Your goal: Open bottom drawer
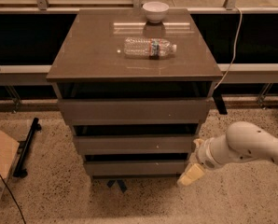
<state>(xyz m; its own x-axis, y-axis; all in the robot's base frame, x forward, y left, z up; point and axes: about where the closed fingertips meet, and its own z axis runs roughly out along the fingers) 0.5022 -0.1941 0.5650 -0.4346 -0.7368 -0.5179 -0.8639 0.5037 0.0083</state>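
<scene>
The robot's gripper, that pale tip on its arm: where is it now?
In the camera view the gripper sits low on the right, close beside the right end of the bottom drawer, just above the speckled floor.

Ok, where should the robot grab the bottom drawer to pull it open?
Probably the top edge of the bottom drawer, reached through the dark gap above it: its front is flat, with no handle. Come from the right end, where the gripper hangs low beside it.

high view facing cabinet point(92, 55), tool point(191, 175) lower right
</scene>
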